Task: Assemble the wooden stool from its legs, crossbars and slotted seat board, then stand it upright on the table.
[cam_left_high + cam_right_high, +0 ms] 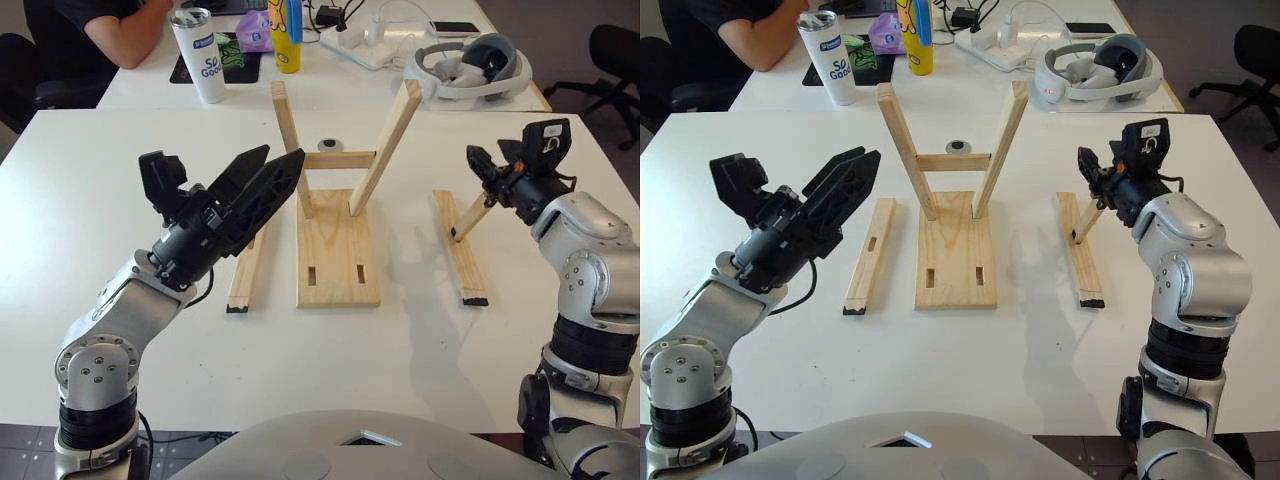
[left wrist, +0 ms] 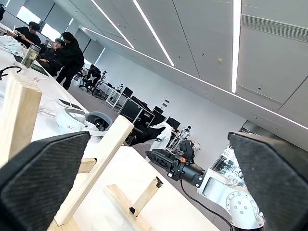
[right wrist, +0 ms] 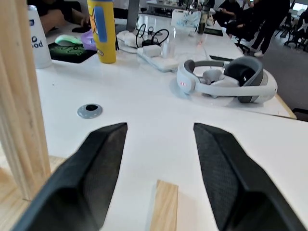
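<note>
Partly open, the right gripper [image 1: 1090, 175] hangs just over the crossbar [image 1: 1086, 222] slanting up from the leg [image 1: 1083, 265] nearest the right edge of the table [image 1: 1020, 340].

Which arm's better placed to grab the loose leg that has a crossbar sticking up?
Right. The right gripper, partly open, sits at the crossbar, right of the seat board; the left gripper hovers near the plain leg opposite.

On counter [image 1: 1040, 345]: seat board [image 1: 955, 265] central, leg frame [image 1: 953, 161] standing on its far end; left leg [image 1: 870, 255] lies left, right leg [image 1: 1080, 255] right.
</note>
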